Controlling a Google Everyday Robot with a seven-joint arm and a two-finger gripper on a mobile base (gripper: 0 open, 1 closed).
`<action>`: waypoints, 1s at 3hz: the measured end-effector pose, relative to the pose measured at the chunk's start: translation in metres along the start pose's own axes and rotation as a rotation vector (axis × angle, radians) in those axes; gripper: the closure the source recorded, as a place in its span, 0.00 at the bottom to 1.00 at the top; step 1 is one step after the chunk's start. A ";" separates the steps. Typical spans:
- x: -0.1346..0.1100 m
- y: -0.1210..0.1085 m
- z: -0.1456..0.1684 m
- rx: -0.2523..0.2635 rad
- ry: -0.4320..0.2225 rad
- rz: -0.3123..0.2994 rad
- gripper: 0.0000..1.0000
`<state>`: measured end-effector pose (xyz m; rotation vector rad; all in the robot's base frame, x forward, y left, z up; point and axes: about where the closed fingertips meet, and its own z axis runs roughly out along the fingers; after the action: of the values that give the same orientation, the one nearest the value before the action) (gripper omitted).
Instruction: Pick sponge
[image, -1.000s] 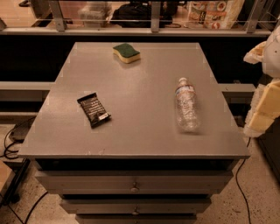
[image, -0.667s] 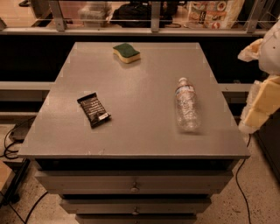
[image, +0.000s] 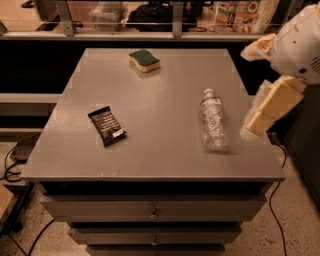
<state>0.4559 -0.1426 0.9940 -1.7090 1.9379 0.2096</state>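
The sponge (image: 144, 60), dark green on top over pale yellow foam, lies flat near the far edge of the grey table (image: 150, 150), left of centre. My gripper (image: 247, 93) hangs at the table's right edge, far to the right of the sponge and nearer the camera. Its pale-yellow fingers (image: 271, 107) are spread apart with nothing between them. It is open and empty, just right of a bottle.
A clear plastic water bottle (image: 213, 120) lies on its side at the right of the table, next to the gripper. A black snack-bar wrapper (image: 106, 125) lies at the left. Drawers (image: 152, 214) sit below the tabletop. A railing and clutter stand behind.
The gripper has shifted left and slightly up, from off the table's right side to over its right edge. The sponge, bottle and wrapper have not moved.
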 end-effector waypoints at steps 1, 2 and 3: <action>-0.035 -0.005 0.012 0.031 -0.113 0.001 0.00; -0.035 -0.004 0.011 0.030 -0.111 0.001 0.00; -0.036 -0.009 0.013 0.055 -0.117 0.038 0.00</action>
<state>0.4699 -0.1070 1.0026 -1.5896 1.8747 0.2617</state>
